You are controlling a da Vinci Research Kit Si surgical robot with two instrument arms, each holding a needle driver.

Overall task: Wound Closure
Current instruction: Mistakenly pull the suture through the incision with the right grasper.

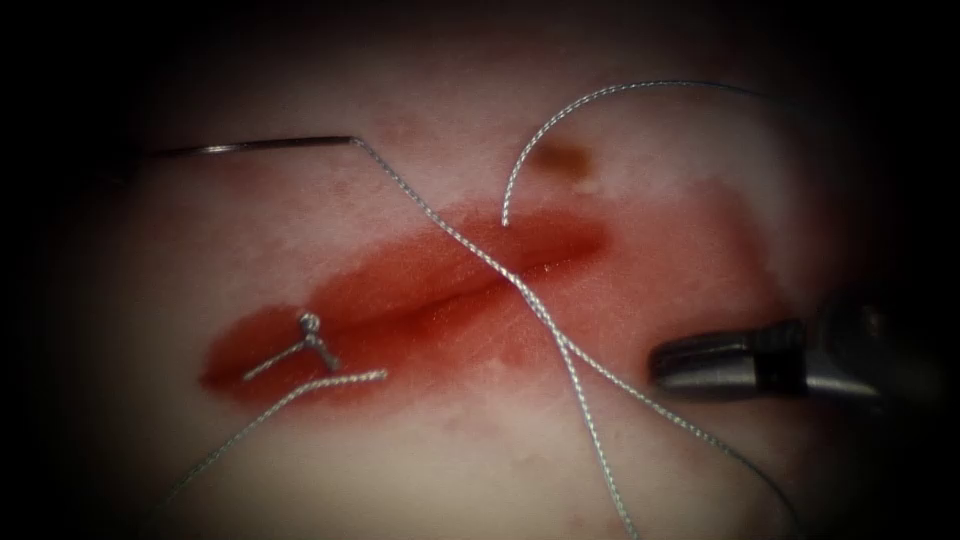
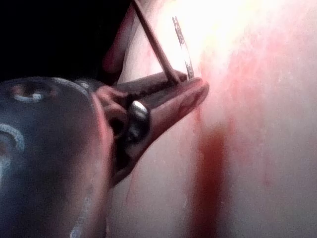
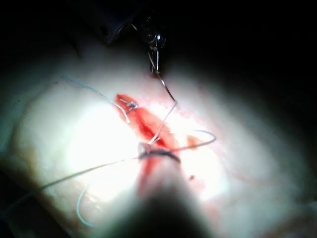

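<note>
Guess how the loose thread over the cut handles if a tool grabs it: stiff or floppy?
Probably floppy: the thread drapes in slack curves over the tissue. Likely slippery where it crosses the red fluid. Its twisted surface may give the jaws some grip.

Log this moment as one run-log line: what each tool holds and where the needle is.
left tool: shut on needle, clear of tissue | right tool: shut, holds nothing | thread: crosses cut
</note>
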